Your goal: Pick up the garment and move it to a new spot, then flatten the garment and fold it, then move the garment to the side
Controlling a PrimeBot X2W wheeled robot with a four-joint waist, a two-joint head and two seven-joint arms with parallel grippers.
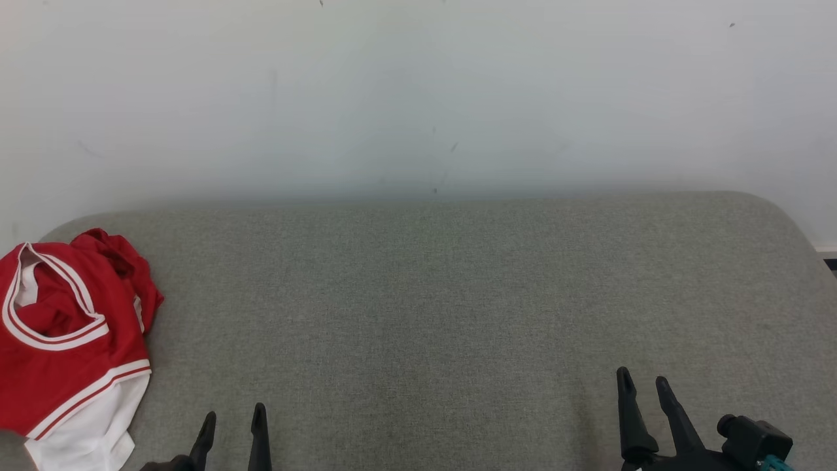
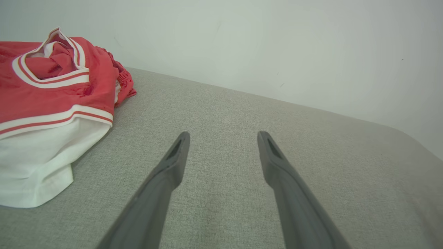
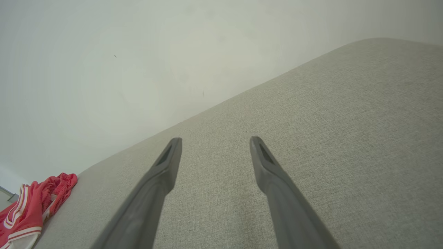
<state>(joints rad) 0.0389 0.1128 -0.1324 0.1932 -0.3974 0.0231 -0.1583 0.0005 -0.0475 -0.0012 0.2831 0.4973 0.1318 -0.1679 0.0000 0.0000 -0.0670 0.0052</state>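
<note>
The garment (image 1: 68, 340) is red with white stripes and a white part, lying crumpled at the left edge of the grey fabric surface (image 1: 431, 294). In the left wrist view the garment (image 2: 52, 107) bunches at the left, apart from the fingers. The right wrist view has the garment (image 3: 31, 211) far off at the lower left. My left gripper (image 1: 234, 418) hovers near the front edge, open and empty, a little right of the garment. My right gripper (image 1: 644, 383) stands open and empty at the lower right, far from it.
A pale wall (image 1: 418, 98) rises behind the grey surface. The surface's corners at the back are rounded, and its right edge (image 1: 807, 242) drops off near the wall's base.
</note>
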